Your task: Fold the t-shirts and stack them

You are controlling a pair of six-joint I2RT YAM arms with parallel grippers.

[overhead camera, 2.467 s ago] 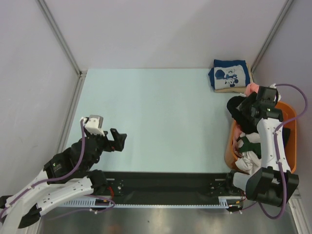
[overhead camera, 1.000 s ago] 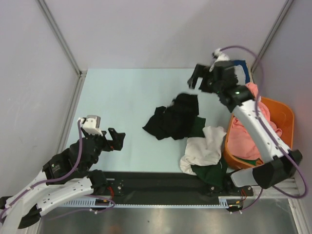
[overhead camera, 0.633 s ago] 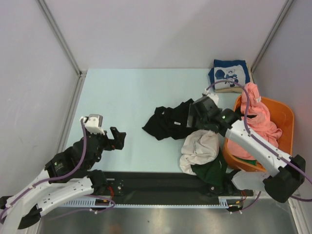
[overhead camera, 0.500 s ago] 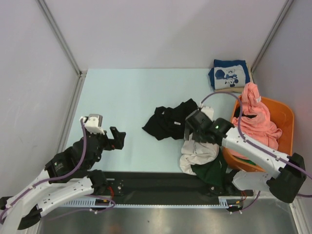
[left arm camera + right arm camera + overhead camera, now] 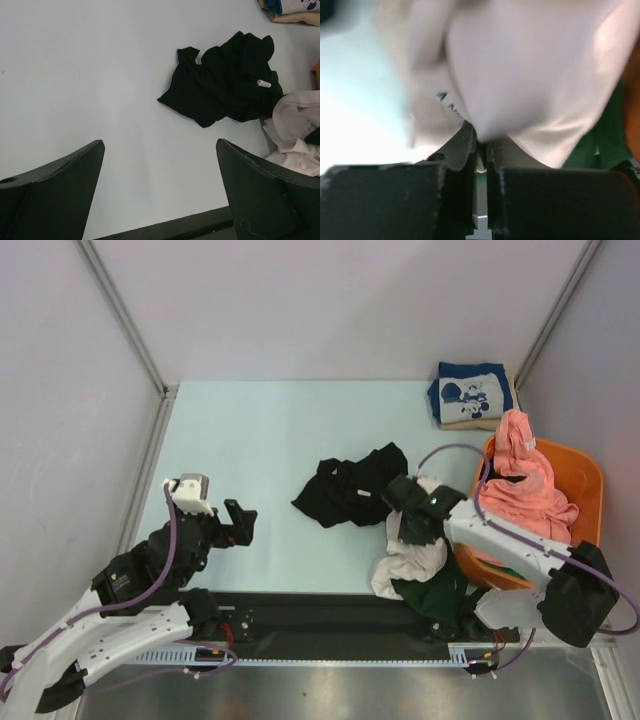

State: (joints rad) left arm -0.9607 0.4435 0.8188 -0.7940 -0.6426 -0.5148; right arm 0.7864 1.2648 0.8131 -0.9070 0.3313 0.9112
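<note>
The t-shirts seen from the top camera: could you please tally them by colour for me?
black t-shirt: 1
off-white t-shirt: 1
dark green t-shirt: 1
pink t-shirt: 1
navy t-shirt: 1
beige folded t-shirt, under the navy one: 1
Total: 6

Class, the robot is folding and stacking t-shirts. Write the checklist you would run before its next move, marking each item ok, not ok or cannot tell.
1. Right fingers shut on off-white tee: ok.
2. Which part of the tee is pinched: cannot tell, the wrist view is blurred.
3. Off-white tee free of green tee: not ok, they overlap.
4. Off-white tee free of black tee: cannot tell, their edges meet.
5. Left fingers open and holding nothing: ok.
6. Bare table for spreading: ok.
</note>
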